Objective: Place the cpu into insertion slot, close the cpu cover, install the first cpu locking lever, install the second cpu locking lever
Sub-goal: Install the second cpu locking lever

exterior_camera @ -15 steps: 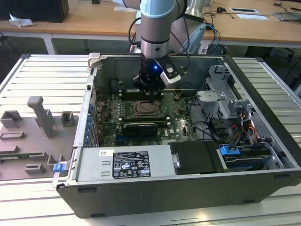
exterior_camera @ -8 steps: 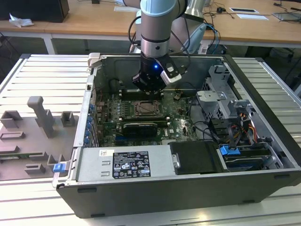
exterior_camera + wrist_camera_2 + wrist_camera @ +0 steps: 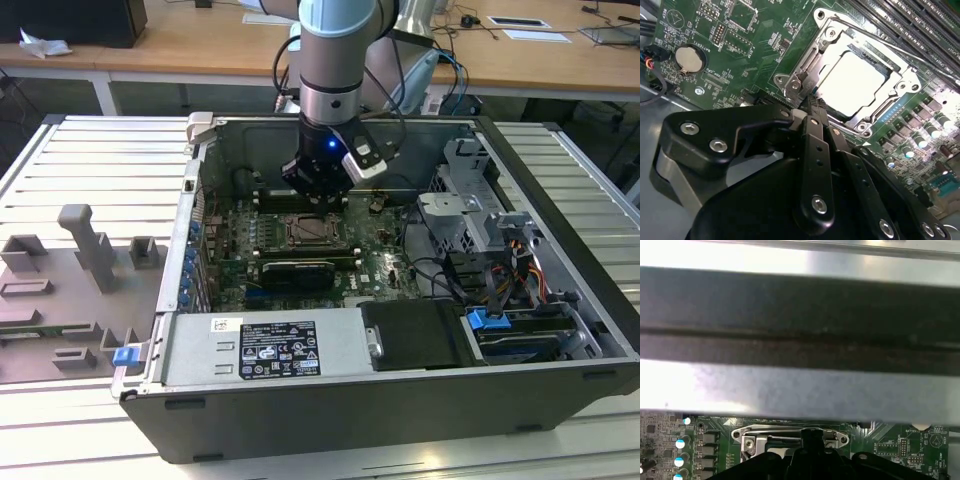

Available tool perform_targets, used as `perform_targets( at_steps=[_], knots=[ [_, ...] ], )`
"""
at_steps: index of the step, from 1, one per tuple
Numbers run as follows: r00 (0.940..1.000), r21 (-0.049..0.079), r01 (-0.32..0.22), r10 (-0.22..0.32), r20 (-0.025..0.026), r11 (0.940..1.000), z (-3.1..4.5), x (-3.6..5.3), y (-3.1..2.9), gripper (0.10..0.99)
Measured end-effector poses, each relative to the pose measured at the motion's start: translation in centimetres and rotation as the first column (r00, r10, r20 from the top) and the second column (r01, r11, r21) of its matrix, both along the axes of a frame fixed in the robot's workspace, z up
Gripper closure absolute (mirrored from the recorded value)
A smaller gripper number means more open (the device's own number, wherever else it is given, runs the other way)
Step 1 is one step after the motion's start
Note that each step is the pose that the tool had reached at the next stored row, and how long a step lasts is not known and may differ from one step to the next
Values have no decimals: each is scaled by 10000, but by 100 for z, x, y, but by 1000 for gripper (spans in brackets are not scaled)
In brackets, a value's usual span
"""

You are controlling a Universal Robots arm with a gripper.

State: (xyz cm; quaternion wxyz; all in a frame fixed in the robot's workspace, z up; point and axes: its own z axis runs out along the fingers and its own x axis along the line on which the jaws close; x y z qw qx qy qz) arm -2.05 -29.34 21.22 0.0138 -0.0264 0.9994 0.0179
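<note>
In the second wrist view the gripper (image 3: 812,107) sits nearest the lens, its black fingers (image 3: 816,150) pressed together into one narrow tip with nothing seen between them. That tip rests at the near edge of the socket, right by a lever (image 3: 807,65) and the corner screws of the cover (image 3: 827,37). Just past the tip lies the cpu (image 3: 852,80), its pale metal top showing through the cover's cut-out middle, flat in the slot with the silver frame lying over its edges. Around it spreads the green board (image 3: 750,30), with a round coin cell (image 3: 690,59) off to one side and long memory slots (image 3: 910,25) beyond the socket. In the first wrist view the same black tip (image 3: 812,437) meets the cover's edge (image 3: 790,432), and a wall of the case (image 3: 800,385) stands behind. In the exterior view the case (image 3: 350,420) lies open on a ribbed table (image 3: 90,160), a labelled power unit (image 3: 270,350) closest, then the socket (image 3: 315,232), with the arm (image 3: 335,60) coming straight down over its far edge. Grey fixtures (image 3: 90,245) stand on the exterior view's left, and wooden desks (image 3: 200,40) run along the back.
</note>
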Motion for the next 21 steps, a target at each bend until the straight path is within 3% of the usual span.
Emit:
perform_targets(
  at_steps=[8,14,15,21],
  knots=[
    [10000,-2,1,-1,-1,10000,10,0,-40,980],
    [10000,1,0,0,1,10000,285,0,-40,980],
    [10000,3,-1,1,1,10000,303,0,-44,980],
    [10000,2,0,0,1,10000,295,0,-208,980]
  ],
)
